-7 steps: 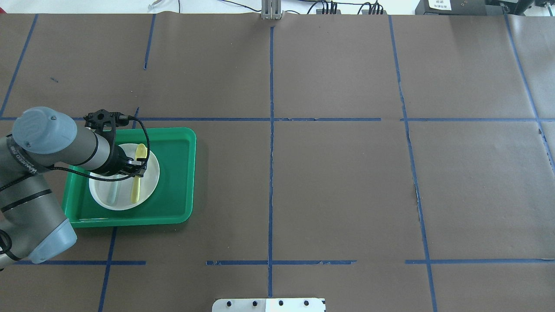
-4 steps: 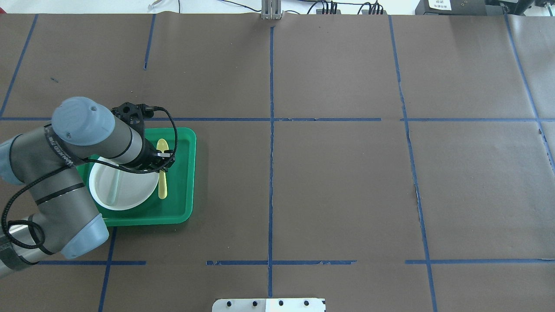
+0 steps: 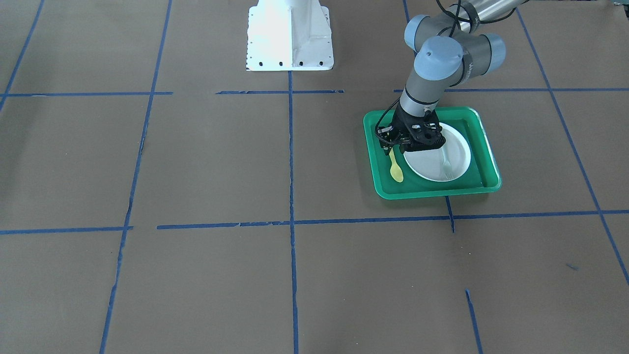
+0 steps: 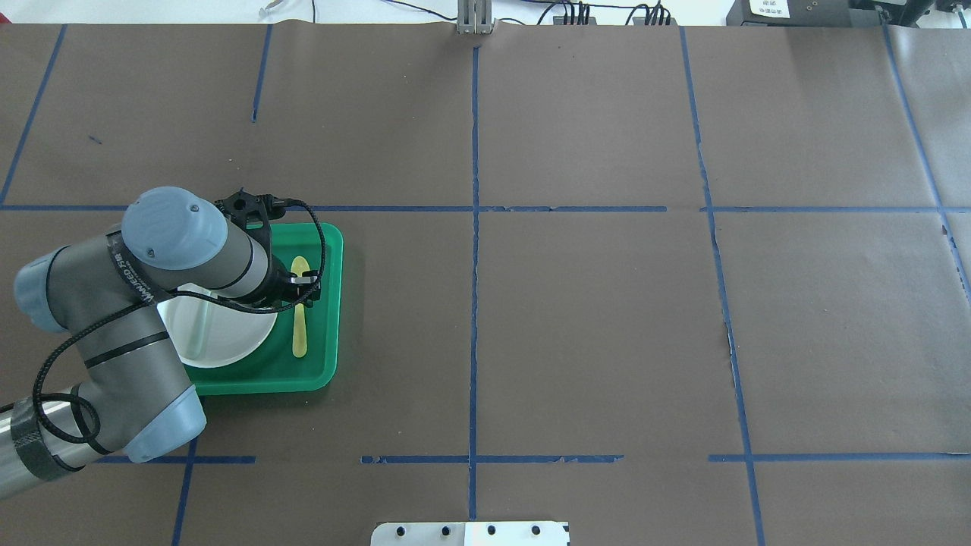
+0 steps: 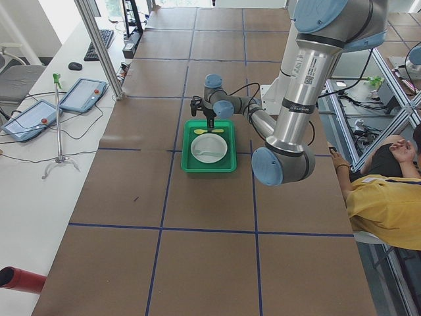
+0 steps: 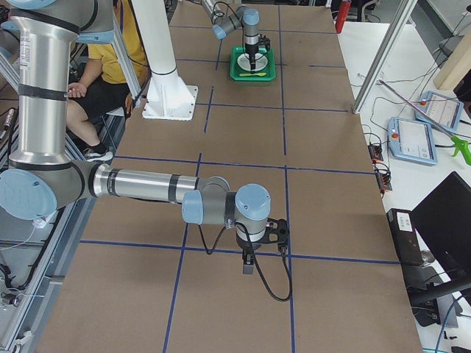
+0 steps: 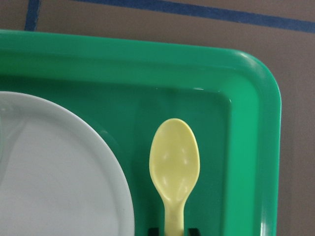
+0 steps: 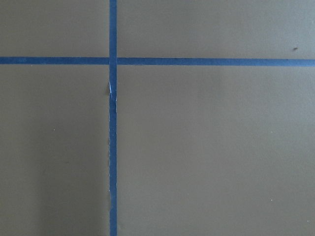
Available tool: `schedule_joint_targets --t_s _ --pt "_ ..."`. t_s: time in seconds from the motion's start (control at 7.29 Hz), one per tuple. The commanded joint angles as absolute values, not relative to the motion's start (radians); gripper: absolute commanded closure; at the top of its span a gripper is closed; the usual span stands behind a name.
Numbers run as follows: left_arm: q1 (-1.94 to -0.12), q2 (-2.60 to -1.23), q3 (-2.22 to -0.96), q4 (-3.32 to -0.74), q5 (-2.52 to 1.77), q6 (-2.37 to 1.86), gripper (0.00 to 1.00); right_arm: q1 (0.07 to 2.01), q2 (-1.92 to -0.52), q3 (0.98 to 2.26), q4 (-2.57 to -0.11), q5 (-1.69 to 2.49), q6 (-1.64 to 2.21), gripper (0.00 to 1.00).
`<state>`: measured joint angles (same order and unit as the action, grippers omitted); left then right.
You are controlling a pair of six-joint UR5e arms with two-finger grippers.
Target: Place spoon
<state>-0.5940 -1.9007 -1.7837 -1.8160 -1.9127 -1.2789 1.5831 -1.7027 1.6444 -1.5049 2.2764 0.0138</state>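
left gripper point(image 4: 303, 291): opening around the handle, letting go of the spoon point(image 4: 300, 334) just behind its bowl; in your wrist view only the two dark fingertips point(image 7: 154, 230) show, one each side of the handle
spoon position: lies level over the floor of the green tray point(image 4: 328, 303), in the strip between the white plate point(image 4: 235, 341) and the tray wall nearer the table's middle; bowl points away from the robot; you can't tell whether it touches the tray floor
spoon vs plate: just beside the plate rim, no overlap in the wrist view
right gripper point(image 6: 249, 263): well apart from the tray, pointing down over the paper near a cross of blue tape point(image 8: 113, 60); you only get it from the side camera, so jaw state can't be told
writing: white lettering on the left arm point(image 4: 190, 250) near the wrist, too small to read; same for the sticker on the near arm in the left side view
fork point(image 4: 199, 334): pale grey-green, on the plate, on the side away from the spoon
in the way: the left arm covers part of the plate from overhead; a black cable point(image 4: 322, 235) loops off the wrist over the tray's far edge
around: table point(image 4: 607, 303) under brown paper with a tape grid; white base plate point(image 3: 289, 34); person point(image 5: 388, 197) in a yellow shirt seated beside the table
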Motion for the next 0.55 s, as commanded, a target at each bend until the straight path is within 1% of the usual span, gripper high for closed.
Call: schedule_joint_targets --t_s 0.0,0.27,0.41 --pt "-0.668 -1.879 -1.824 -1.795 -1.939 -1.214 0.0 1.583 -1.703 1.644 -1.505 2.276 0.014 0.0" --pt "-0.887 -1.823 -1.864 -1.621 -2.064 -0.841 0.0 1.583 -1.703 1.644 -1.505 2.276 0.014 0.0" --pt "-1.017 -1.783 -1.862 -1.55 -2.081 -0.616 0.0 1.583 -1.703 1.644 -1.505 2.276 0.014 0.0"
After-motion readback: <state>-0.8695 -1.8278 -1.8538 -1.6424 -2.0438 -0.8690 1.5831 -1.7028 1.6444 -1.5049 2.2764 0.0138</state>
